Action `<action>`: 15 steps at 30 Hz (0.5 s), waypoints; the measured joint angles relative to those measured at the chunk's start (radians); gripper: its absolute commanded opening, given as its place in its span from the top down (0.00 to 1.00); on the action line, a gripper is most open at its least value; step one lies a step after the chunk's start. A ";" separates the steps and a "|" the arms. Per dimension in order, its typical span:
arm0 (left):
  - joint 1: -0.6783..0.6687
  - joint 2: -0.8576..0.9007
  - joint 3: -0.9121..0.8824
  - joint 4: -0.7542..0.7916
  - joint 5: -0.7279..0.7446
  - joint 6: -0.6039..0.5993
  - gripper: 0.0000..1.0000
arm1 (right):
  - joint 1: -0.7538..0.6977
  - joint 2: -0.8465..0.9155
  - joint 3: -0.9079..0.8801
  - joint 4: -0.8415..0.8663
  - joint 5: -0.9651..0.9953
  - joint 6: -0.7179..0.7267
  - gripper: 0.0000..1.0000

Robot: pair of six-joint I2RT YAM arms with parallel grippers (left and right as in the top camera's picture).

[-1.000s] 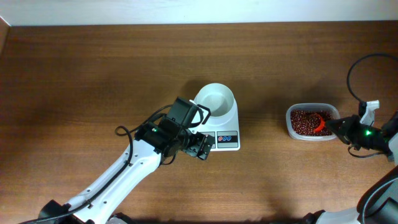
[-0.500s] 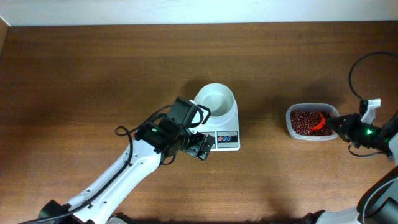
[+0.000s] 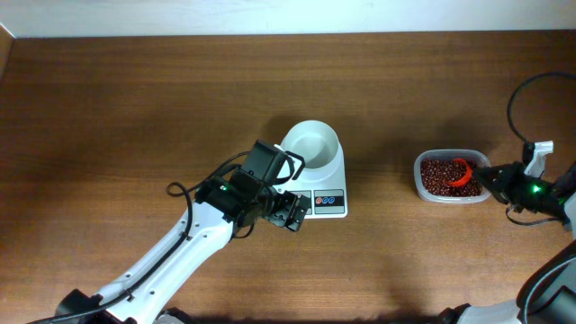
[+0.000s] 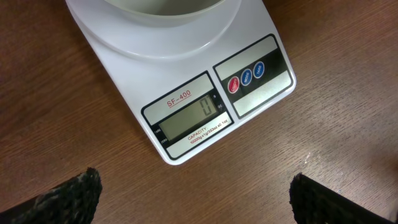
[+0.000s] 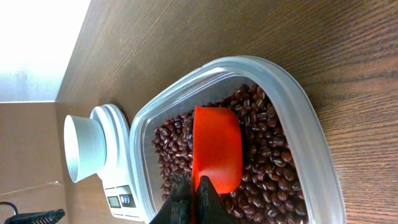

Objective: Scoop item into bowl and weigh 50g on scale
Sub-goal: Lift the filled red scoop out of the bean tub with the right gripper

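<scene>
The white bowl (image 3: 312, 144) stands empty on the white scale (image 3: 328, 191); the scale's display (image 4: 189, 120) reads 0. The dark red-brown beans (image 3: 439, 177) lie in a clear plastic container (image 3: 423, 186) at the right, also in the right wrist view (image 5: 264, 163). My right gripper (image 3: 493, 183) is shut on the handle of an orange-red scoop (image 5: 216, 148), whose cup rests on the beans. My left gripper (image 3: 295, 214) is open and empty, hovering over the table just in front of the scale's display edge.
The bowl (image 5: 84, 147) and scale (image 5: 118, 180) show to the left of the container in the right wrist view. A black cable (image 3: 517, 99) loops near the right edge. The table's far edge meets a pale wall at the top.
My right gripper and the scoop have barely moved. The left arm has not moved.
</scene>
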 measured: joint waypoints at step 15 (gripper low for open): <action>0.000 0.000 0.000 0.000 0.000 0.000 0.01 | -0.061 0.001 0.068 -0.102 -0.004 0.000 0.96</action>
